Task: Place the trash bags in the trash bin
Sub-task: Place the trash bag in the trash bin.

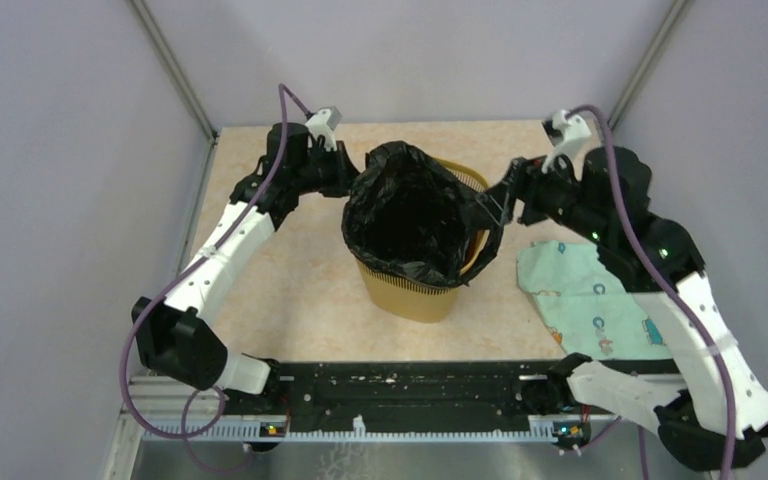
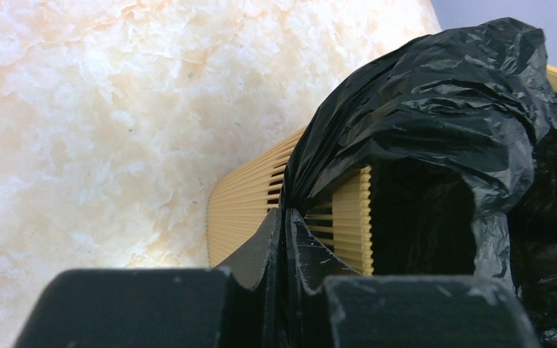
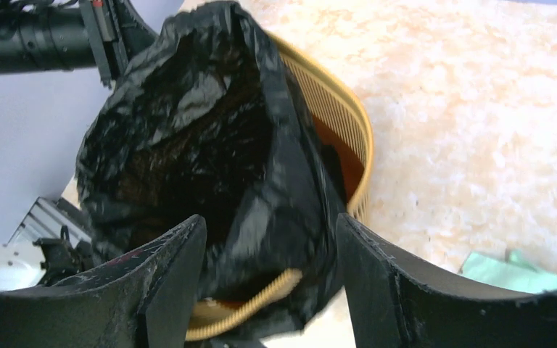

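Trash bin (image 1: 415, 295): mid-desk (image 1: 290, 290), bare surface open to its left and near sides, cloth (image 1: 580, 295) lying by the right edge. Trash bag (image 1: 405, 210): mouth-open in and over the bin, hiding the bin's inside and most of its rim. Left claw (image 2: 286, 221) pressed together, pinching the bag's left edge; right claw (image 3: 270, 221) spread wide about its right edge.

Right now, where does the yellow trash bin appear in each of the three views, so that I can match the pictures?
Top external: the trash bin stands at the picture's centre, between the two arms.
Left wrist: trash bin at the centre, slotted wall just above the fingers.
Right wrist: trash bin upper centre-right, its rim curving down to the bottom.
Shared landmark: the trash bag, hanging over the bin's rim in every view.
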Available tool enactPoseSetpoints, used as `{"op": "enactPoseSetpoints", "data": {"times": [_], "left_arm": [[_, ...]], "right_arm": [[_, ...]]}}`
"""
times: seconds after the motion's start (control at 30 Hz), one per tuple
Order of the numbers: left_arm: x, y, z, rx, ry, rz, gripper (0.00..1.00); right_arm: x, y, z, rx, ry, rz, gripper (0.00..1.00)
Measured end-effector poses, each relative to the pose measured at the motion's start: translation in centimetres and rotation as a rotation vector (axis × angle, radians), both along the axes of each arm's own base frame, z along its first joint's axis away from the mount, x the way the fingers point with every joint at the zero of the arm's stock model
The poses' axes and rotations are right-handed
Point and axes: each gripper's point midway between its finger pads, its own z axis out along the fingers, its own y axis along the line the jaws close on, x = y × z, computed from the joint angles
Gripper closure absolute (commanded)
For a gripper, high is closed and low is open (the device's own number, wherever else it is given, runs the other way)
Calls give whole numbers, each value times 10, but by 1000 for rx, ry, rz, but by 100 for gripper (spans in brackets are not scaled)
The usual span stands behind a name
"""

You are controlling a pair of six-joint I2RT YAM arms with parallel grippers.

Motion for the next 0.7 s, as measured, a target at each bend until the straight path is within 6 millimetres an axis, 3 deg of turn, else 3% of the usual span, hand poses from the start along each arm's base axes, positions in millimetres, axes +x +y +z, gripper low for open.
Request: {"op": "enactPoseSetpoints", "data": {"times": [0.13,0.33,0.57,0.7], "left_arm": [[5,-4,2,-3,-8,-14,90],[12,-8,-2,-3,-1,-27,90],[17,-11,-7,-3,8,-33,90],[18,-12,-5,-6,3,-34,90]], "right_arm": [[41,27,5,-40,13,31,33],[86,57,-23,-67,117,90,34],[99,67,-34,-66,164,132,40],[99,69,-33,-64,169,145,52]]}}
